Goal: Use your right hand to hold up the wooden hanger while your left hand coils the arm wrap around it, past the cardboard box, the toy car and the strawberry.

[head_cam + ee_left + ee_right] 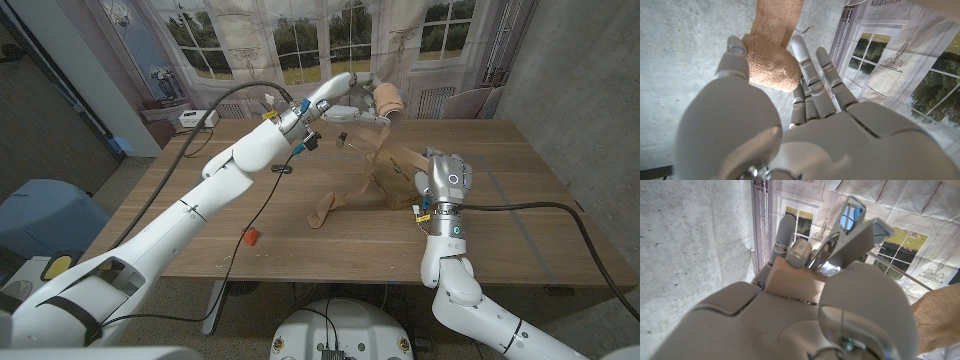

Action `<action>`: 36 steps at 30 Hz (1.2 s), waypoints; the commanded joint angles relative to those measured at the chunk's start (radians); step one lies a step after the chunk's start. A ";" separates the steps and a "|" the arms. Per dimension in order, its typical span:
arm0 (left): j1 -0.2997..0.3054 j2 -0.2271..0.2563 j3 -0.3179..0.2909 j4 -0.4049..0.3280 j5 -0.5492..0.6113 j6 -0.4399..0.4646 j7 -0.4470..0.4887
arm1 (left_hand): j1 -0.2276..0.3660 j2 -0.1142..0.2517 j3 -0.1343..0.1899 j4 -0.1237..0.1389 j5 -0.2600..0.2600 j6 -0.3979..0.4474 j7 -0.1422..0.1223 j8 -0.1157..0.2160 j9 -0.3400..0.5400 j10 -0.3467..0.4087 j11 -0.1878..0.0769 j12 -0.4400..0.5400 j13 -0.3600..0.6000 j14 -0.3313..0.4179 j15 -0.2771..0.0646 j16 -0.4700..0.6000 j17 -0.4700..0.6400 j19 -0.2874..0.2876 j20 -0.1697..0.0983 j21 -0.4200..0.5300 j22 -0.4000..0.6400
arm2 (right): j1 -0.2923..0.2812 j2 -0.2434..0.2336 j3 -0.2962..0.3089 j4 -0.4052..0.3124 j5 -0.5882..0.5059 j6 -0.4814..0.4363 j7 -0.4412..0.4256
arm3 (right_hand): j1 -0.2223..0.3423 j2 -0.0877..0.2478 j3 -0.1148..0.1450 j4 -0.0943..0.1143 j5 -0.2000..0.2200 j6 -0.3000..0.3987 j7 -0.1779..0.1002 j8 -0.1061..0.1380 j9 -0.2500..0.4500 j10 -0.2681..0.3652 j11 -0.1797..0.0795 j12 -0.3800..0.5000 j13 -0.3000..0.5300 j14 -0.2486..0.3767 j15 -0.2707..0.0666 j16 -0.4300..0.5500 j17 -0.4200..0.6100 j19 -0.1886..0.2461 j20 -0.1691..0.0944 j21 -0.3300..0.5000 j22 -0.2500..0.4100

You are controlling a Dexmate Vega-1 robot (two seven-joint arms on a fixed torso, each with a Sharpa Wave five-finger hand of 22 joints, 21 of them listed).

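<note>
The arm wrap point(388, 100) is seen in tan, with a looped, towel-like texture. A small strawberry point(251, 236), at seven o'clock on the brown, grained table point(520, 200), is coloured red-orange. Both arms are finished in glossy white.

Left hand point(805, 125) reaching upward, thumb and fingers point(810, 75) closing on a tan, fuzzy rolled end of the wrap point(771, 65); a flat strip is trailing beyond it, hanging slack. Concrete wall point(680, 60) and window backdrop point(900, 65) lying behind.
</note>
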 commanded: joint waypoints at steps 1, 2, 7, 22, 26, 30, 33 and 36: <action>0.008 0.011 -0.013 -0.109 0.185 0.126 0.103 | 0.069 0.115 0.191 0.083 0.405 0.402 -0.138 0.001 0.000 0.358 -0.251 0.083 0.464 0.011 -0.037 -0.008 0.002 -0.002 -0.006 0.010 0.001 | 0.015 -0.004 -0.037 0.026 -0.056 0.005 0.014 | -0.052 0.051 0.005 0.000 0.008 0.002 -0.004 0.011 0.003 -0.015 -0.011 0.004 0.003 -0.008 -0.012 0.053 0.005 -0.006 -0.133 0.010 -0.002; 0.006 0.011 -0.012 -0.115 0.198 0.135 0.108 | 0.067 0.115 0.191 0.084 0.405 0.402 -0.140 0.001 0.002 0.359 -0.250 0.080 0.460 0.011 -0.038 -0.009 0.002 -0.001 -0.007 0.011 0.001 | 0.015 -0.006 -0.038 0.025 -0.058 0.010 0.016 | -0.052 0.051 0.005 0.000 0.008 0.003 -0.003 0.012 0.003 -0.015 -0.011 0.004 0.003 -0.008 -0.012 0.053 0.005 -0.006 -0.132 0.010 -0.003; -0.007 -0.001 -0.012 -0.137 0.255 0.180 0.148 | 0.067 0.113 0.194 0.081 0.409 0.403 -0.144 0.002 0.003 0.357 -0.256 0.079 0.465 0.014 -0.039 -0.010 0.005 0.000 -0.009 0.020 -0.002 | 0.013 -0.003 -0.037 0.029 -0.067 0.022 0.006 | -0.053 0.051 0.005 0.000 0.008 0.002 -0.003 0.013 0.001 -0.017 -0.012 0.004 0.002 -0.009 -0.012 0.053 0.005 -0.009 -0.132 0.013 -0.004; -0.063 -0.035 0.003 -0.145 0.383 0.345 0.233 | 0.058 0.110 0.197 0.082 0.415 0.406 -0.146 0.001 0.003 0.366 -0.259 0.075 0.465 0.020 -0.047 -0.015 0.011 -0.002 -0.013 0.037 -0.009 | -0.023 -0.011 -0.003 0.018 -0.050 0.097 -0.057 | -0.056 0.051 0.006 0.000 0.009 -0.001 -0.003 0.020 -0.004 -0.019 -0.013 0.004 0.002 -0.013 -0.012 0.054 0.005 -0.014 -0.132 0.025 -0.007; -0.095 -0.040 0.013 -0.140 0.403 0.406 0.219 | 0.056 0.110 0.198 0.083 0.417 0.409 -0.149 0.001 0.000 0.366 -0.259 0.075 0.469 0.019 -0.047 -0.017 0.013 -0.003 -0.014 0.042 -0.012 | -0.025 -0.011 0.000 0.022 -0.056 0.104 -0.063 | -0.057 0.050 0.006 0.000 0.009 -0.002 -0.004 0.021 -0.004 -0.018 -0.013 0.005 0.004 -0.014 -0.012 0.054 0.005 -0.016 -0.134 0.025 -0.009; -0.132 -0.045 0.025 -0.131 0.411 0.454 0.202 | 0.054 0.109 0.198 0.083 0.418 0.405 -0.149 0.000 0.001 0.366 -0.260 0.074 0.470 0.021 -0.049 -0.018 0.015 -0.004 -0.015 0.046 -0.014 | -0.026 -0.012 0.002 0.027 -0.055 0.117 -0.066 | -0.058 0.050 0.006 0.000 0.009 -0.002 -0.005 0.022 -0.007 -0.018 -0.013 0.006 0.004 -0.015 -0.012 0.054 0.005 -0.015 -0.132 0.028 -0.010; -0.163 -0.051 0.036 -0.118 0.414 0.484 0.189 | 0.054 0.108 0.199 0.082 0.419 0.407 -0.149 -0.001 0.000 0.366 -0.260 0.072 0.470 0.020 -0.049 -0.019 0.017 -0.006 -0.015 0.049 -0.015 | -0.027 -0.007 0.005 0.032 -0.054 0.120 -0.071 | -0.058 0.051 0.007 0.000 0.009 -0.003 -0.005 0.023 -0.006 -0.018 -0.013 0.007 0.005 -0.015 -0.012 0.054 0.005 -0.016 -0.132 0.028 -0.011; -0.192 -0.058 0.049 -0.103 0.418 0.510 0.183 | 0.055 0.109 0.200 0.081 0.419 0.408 -0.149 -0.001 -0.001 0.366 -0.260 0.072 0.472 0.019 -0.049 -0.020 0.019 -0.007 -0.016 0.051 -0.017 | -0.027 -0.005 0.008 0.034 -0.051 0.127 -0.074 | -0.059 0.051 0.007 0.000 0.009 -0.004 -0.004 0.024 -0.007 -0.018 -0.013 0.007 0.004 -0.015 -0.012 0.054 0.005 -0.017 -0.132 0.029 -0.012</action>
